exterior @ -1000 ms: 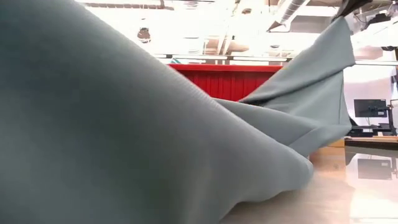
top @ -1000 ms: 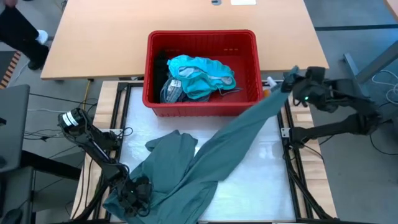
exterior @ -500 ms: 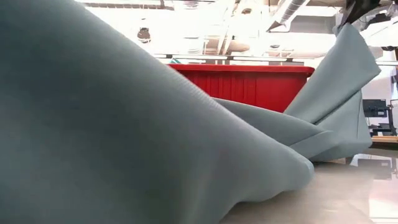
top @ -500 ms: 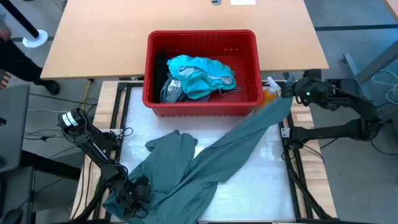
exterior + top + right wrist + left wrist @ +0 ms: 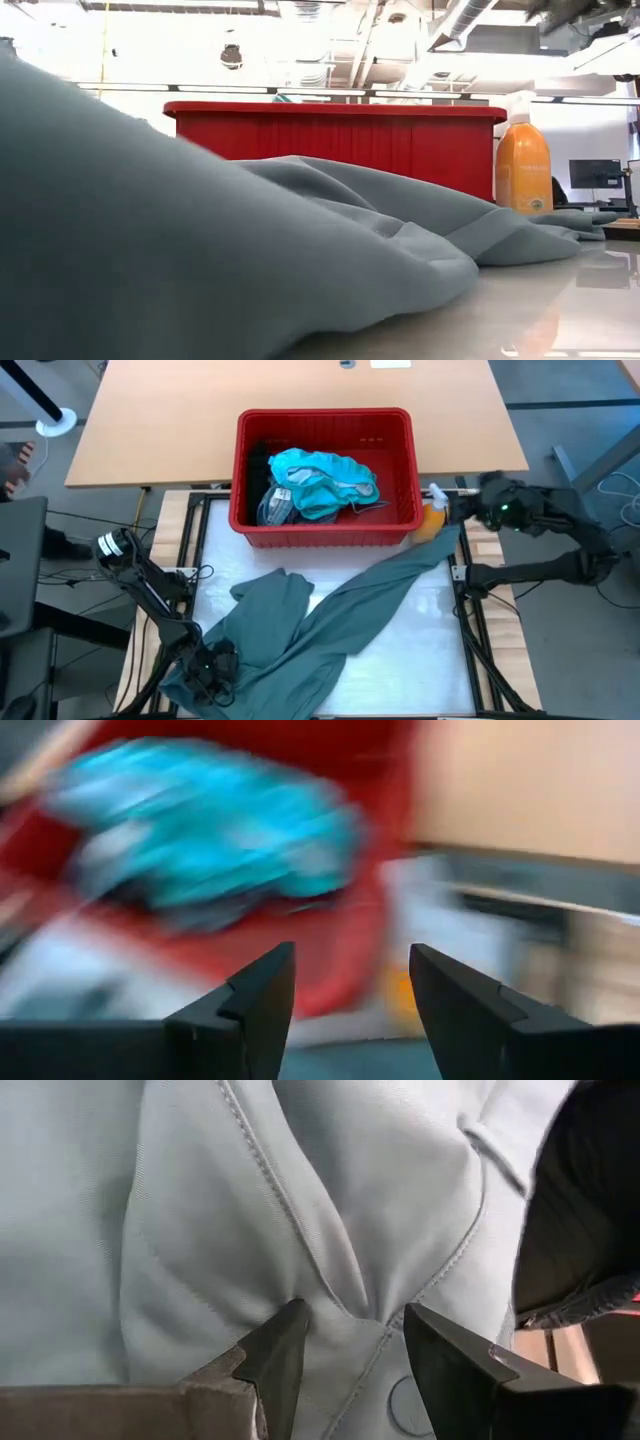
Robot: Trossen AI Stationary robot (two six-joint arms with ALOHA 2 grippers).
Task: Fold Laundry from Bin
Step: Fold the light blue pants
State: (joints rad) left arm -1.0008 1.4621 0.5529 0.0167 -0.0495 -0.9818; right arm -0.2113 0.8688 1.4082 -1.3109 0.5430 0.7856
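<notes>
Pale tabletop point(image 5: 420, 620) carried the grey-green garment point(image 5: 330, 615) stretched corner to corner, long axis running from the near left up toward the orange bottle point(image 5: 432, 520) beside the red bin point(image 5: 325, 525), teal laundry point(image 5: 320, 480) heaped inside. Left gripper point(image 5: 350, 1340) sat part open over the near-left end. Right gripper point(image 5: 350, 985) spread wide with nothing in it, hanging past the bottle; bin contents badly smeared in its own view.
</notes>
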